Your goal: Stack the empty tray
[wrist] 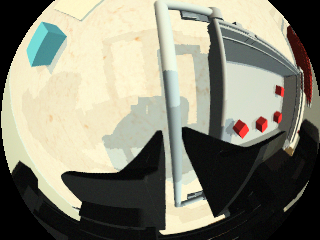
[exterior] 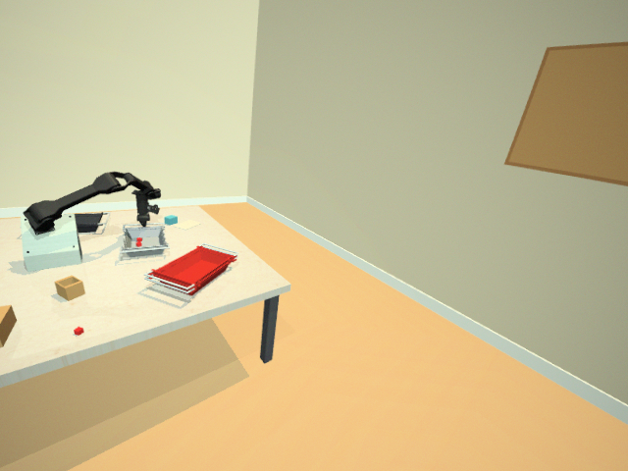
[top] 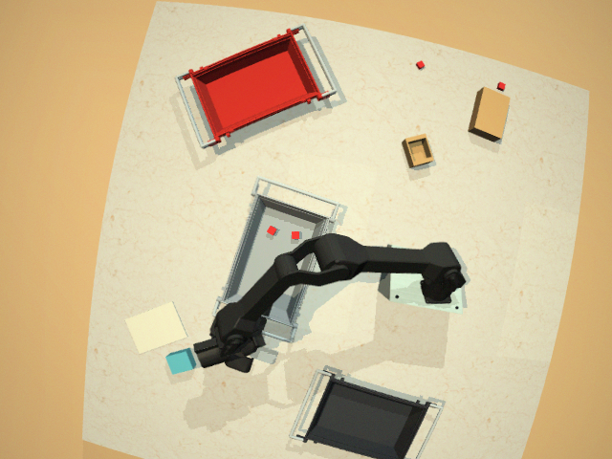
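Note:
The loaded grey tray (top: pixel 261 247) (exterior: pixel 154 243) (wrist: pixel 250 95) stands mid-table; the wrist view shows several small red blocks (wrist: pixel 241 129) in it. Its far bar (top: pixel 298 191) is swung out over its end. Its near bar (wrist: pixel 171 90) is also out and is partly hidden by the arm in the top view. My gripper (exterior: pixel 143 223) (wrist: pixel 171 134) points down at that near bar, slightly open and holding nothing. The bar shows between its fingertips; their exact height over it is unclear. A black tray (top: pixel 368 420) (exterior: pixel 88 222) and a red tray (top: pixel 256 89) (exterior: pixel 202 266) are both empty, bars out.
A teal block (top: pixel 180 361) (exterior: pixel 171 220) (wrist: pixel 45 45) and a cream sheet (top: pixel 155 327) (exterior: pixel 187 224) lie near the gripper. A small open wooden box (top: pixel 412 160) (exterior: pixel 70 288), a wooden block (top: pixel 490 112) and two loose red blocks (top: pixel 420 64) (top: pixel 501 85) are farther off.

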Controlling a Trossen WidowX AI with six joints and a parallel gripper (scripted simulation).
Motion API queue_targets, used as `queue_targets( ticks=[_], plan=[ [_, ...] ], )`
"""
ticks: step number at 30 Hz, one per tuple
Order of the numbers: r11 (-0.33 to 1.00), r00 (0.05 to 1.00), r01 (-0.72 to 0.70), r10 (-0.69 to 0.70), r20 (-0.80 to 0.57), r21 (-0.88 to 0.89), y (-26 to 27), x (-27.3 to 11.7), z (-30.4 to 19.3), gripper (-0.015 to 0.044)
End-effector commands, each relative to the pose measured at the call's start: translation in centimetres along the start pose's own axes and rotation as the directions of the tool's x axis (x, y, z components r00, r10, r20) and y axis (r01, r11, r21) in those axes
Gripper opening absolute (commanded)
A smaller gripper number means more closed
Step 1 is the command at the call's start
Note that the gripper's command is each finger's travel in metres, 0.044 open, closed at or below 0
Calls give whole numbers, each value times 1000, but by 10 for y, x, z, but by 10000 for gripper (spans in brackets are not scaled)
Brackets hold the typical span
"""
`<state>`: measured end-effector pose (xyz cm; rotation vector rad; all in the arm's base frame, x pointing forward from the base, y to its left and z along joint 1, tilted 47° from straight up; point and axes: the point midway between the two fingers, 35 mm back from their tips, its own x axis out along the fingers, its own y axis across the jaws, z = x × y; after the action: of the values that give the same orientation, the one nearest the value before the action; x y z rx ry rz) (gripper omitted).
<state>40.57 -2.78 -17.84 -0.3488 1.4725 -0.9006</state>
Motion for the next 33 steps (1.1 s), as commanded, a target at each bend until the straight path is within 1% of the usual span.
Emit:
queue_targets(
  ticks=[1,9,16,22,33],
  plan=[
    [1000,1000,7,-7,2,-11,1,5,-2,81],
    [1000,1000,7,-7,2,-11,0,4,-2,81],
    [1000,1000,7,-7,2,-11,-12,-20,-2,81],
    [1000,1000,7,-7,2,-11,-22,-27,-2,81],
    [1000,1000,9,-9,1,-12,-47,-29,-2,81]
  ],
)
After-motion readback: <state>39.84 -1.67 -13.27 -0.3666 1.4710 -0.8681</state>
